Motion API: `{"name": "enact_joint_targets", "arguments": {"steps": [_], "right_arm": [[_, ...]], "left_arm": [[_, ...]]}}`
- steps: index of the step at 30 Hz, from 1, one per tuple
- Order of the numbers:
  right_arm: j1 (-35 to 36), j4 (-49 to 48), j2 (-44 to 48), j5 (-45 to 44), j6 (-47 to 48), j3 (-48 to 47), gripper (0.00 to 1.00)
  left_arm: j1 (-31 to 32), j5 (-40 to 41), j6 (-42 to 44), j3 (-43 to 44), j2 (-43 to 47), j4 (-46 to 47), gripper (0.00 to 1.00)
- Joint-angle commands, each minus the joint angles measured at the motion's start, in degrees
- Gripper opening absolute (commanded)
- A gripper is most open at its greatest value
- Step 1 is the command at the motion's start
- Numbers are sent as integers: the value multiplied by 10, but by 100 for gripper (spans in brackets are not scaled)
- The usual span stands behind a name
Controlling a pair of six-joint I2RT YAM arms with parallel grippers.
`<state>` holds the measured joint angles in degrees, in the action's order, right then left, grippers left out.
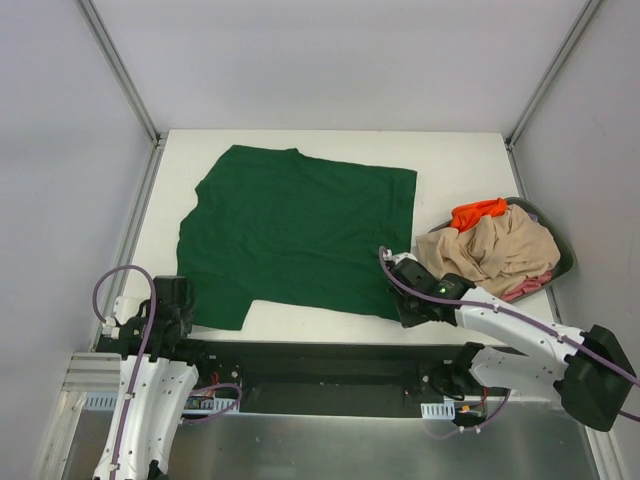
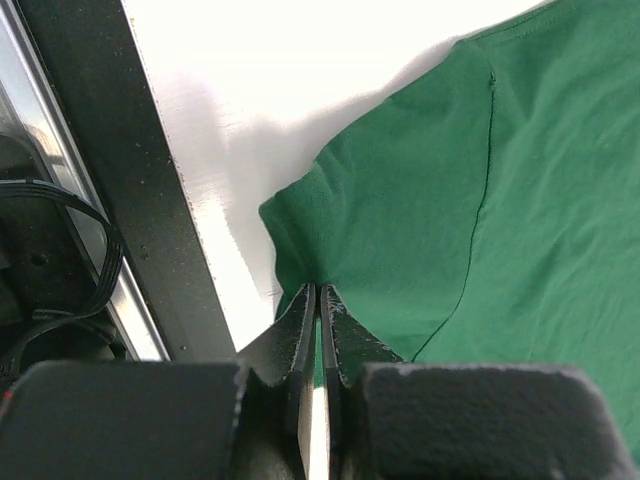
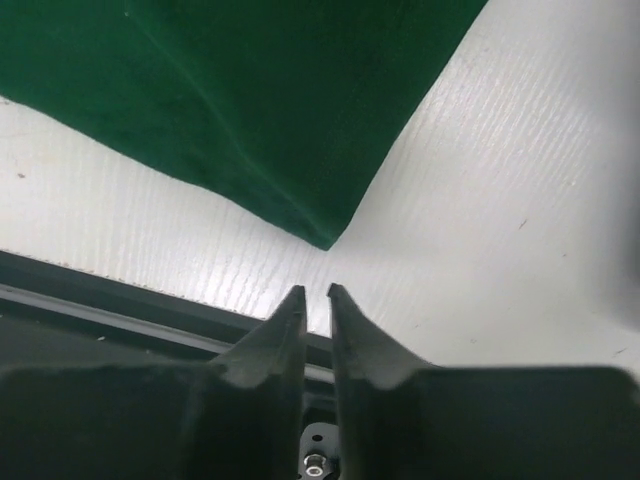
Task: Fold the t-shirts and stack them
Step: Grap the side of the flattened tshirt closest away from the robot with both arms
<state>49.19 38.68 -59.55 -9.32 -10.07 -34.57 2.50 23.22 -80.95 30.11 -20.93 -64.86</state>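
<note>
Dark green t-shirt point(image 1: 300, 235) lies spread flat, in one layer, across the middle of the white table point(image 1: 450, 160), with its short sleeve at the near left and a straight edge running along the near side. The left gripper point(image 2: 318, 292) sits at that sleeve's hem. Its fingers are pressed almost together and their tips meet the edge of the cloth; from the wrist view I cannot tell for sure whether any fabric is pinched between them. The right gripper point(image 3: 315, 292) is low over the table just short of the shirt's near right corner. Its fingers are drawn in to a slim gap with only bare table showing between them, and they hold nothing. Off to the right, right beside the green shirt, the other t-shirts are heaped in a dark round basket point(image 1: 560, 245): a crumpled beige t-shirt point(image 1: 495, 250) on top, an orange t-shirt point(image 1: 478, 212) at the far side, and a pink t-shirt point(image 1: 530, 288) peeking out at the near rim.
</note>
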Motion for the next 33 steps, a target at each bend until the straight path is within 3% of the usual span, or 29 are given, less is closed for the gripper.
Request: {"name": "enact_joint_targets", "arguments": {"steps": [1, 4, 15, 22, 30, 33], "right_arm": [[0, -18, -39, -47, -27, -23, 26], [-5, -40, -86, -59, -40, -38, 41], [-34, -90, -163, -4, -29, -38, 45], [-36, -98, -169, 31, -43, -6, 34], [-34, -87, -110, 44, -52, 27, 1], [-34, -75, -52, 70, -37, 39, 0]], "left_arm": [[-7, -17, -16, 13, 4, -52, 0], [-7, -9, -13, 16, 1, -53, 0], [-7, 10, -18, 25, 0, -60, 0], [-7, 21, -25, 37, 11, -75, 0], [-6, 17, -40, 41, 39, -89, 0], [-7, 17, -43, 57, 49, -109, 0]]}}
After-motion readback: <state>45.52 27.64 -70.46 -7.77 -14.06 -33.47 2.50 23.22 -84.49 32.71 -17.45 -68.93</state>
